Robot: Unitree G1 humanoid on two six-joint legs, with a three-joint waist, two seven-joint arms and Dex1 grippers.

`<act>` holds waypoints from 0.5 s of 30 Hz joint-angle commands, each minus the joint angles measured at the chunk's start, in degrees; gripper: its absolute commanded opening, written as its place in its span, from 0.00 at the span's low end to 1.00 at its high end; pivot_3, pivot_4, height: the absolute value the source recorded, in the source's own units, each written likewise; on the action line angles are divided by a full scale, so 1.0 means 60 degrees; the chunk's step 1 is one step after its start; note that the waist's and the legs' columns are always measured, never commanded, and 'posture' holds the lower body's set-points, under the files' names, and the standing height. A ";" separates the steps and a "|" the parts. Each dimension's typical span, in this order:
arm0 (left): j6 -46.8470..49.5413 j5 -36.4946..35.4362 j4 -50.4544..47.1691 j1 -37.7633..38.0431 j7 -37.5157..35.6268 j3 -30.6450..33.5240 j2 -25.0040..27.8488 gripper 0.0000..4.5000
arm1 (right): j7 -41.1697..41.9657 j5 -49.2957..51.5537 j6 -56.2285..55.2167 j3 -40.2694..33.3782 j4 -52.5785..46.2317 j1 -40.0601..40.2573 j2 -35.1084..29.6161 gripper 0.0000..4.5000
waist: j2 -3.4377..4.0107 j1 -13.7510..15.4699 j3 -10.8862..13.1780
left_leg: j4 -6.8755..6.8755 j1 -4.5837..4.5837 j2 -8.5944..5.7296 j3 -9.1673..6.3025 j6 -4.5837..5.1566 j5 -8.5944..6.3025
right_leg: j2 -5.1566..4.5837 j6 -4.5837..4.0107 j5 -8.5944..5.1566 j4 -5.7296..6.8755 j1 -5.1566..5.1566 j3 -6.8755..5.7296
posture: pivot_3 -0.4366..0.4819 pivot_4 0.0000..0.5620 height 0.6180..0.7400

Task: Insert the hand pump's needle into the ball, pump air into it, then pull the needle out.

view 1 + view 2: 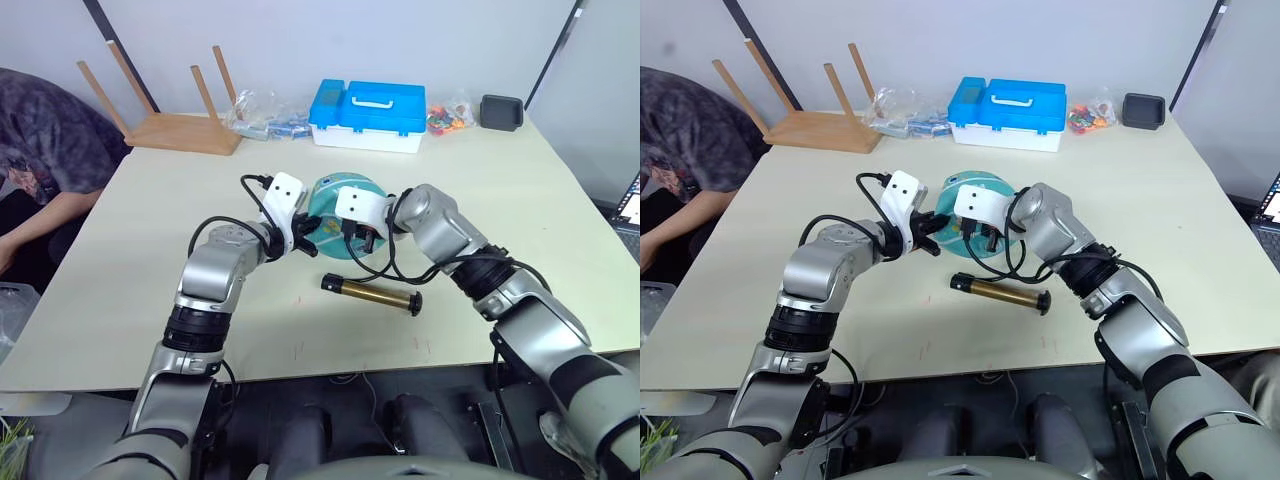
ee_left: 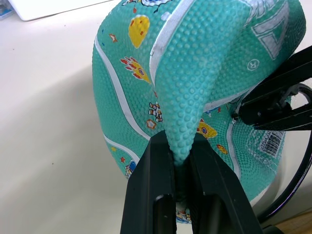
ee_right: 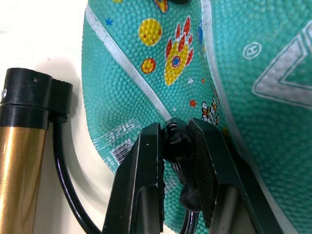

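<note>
Your left hand [image 2: 181,161] is pinching a raised fold of the ball [image 2: 204,73], its two black fingers [image 2: 151,195] squeezed against the soft teal skin. Your right hand [image 3: 176,146] is clamped on the small black fitting of the needle [image 3: 175,139], pressed up against the ball's surface just beside the white label patch [image 3: 117,144]; you cannot tell whether the pin itself is in. The ball sits on the bench [image 1: 150,250] between your two hands. The hand pump [image 1: 372,293] lies flat on the bench just nearer you than the right hand, and its thin black hose [image 3: 66,170] curves up from its end cap to that hand's grip.
</note>
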 commanded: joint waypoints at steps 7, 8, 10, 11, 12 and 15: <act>0.0448 -0.0089 -0.0085 0.0279 -0.0102 -0.0150 0.0019 0.00 | -0.1309 -0.1241 -0.0992 0.0719 0.4153 0.0419 0.0562 0.07 | -0.0036 -0.0125 -0.0109 | -0.0046 0.0099 0.0000 -0.0003 -0.0002 -0.0001 | 0.0016 -0.0036 -0.0024 0.0000 0.0054 0.0031 | 0.48 0.27 1.00; 0.0461 -0.0096 -0.0102 0.0294 -0.0096 -0.0140 0.0020 0.00 | -0.1430 -0.1275 -0.1102 0.0700 0.4452 0.0412 0.0655 0.07 | -0.0033 -0.0144 -0.0133 | -0.0048 0.0099 0.0000 -0.0003 -0.0002 -0.0001 | 0.0018 -0.0035 -0.0023 0.0000 0.0054 0.0034 | 0.48 0.27 1.00; 0.0487 -0.0113 -0.0129 0.0310 -0.0080 -0.0134 0.0025 0.00 | -0.1642 -0.1337 -0.1323 0.0675 0.5015 0.0393 0.0821 0.07 | -0.0031 -0.0163 -0.0185 | -0.0064 0.0113 0.0001 -0.0006 -0.0003 -0.0002 | 0.0028 -0.0034 -0.0022 0.0000 0.0054 0.0052 | 0.48 0.27 1.00; 0.0500 -0.0124 -0.0137 0.0313 -0.0069 -0.0130 0.0027 0.00 | -0.1747 -0.1345 -0.1411 0.0635 0.5272 0.0384 0.0896 0.07 | -0.0035 -0.0165 -0.0202 | -0.0078 0.0126 0.0002 -0.0011 -0.0004 -0.0002 | 0.0037 -0.0036 -0.0023 0.0000 0.0055 0.0062 | 0.48 0.27 1.00; 0.0501 -0.0129 -0.0135 0.0313 -0.0063 -0.0128 0.0034 0.00 | -0.1860 -0.1363 -0.1510 0.0606 0.5507 0.0370 0.0953 0.07 | -0.0050 -0.0170 -0.0229 | -0.0084 0.0133 0.0002 -0.0015 -0.0004 -0.0002 | 0.0042 -0.0037 -0.0024 0.0000 0.0055 0.0067 | 0.48 0.27 1.00; 0.0488 -0.0123 -0.0106 0.0314 -0.0076 -0.0114 0.0061 0.00 | -0.2049 -0.1278 -0.1692 0.0407 0.5857 0.0263 0.1031 0.07 | -0.0063 -0.0174 -0.0244 | -0.0132 0.0215 0.0000 -0.0020 -0.0008 -0.0005 | 0.0044 -0.0059 -0.0038 -0.0012 0.0096 0.0080 | 0.48 0.27 1.00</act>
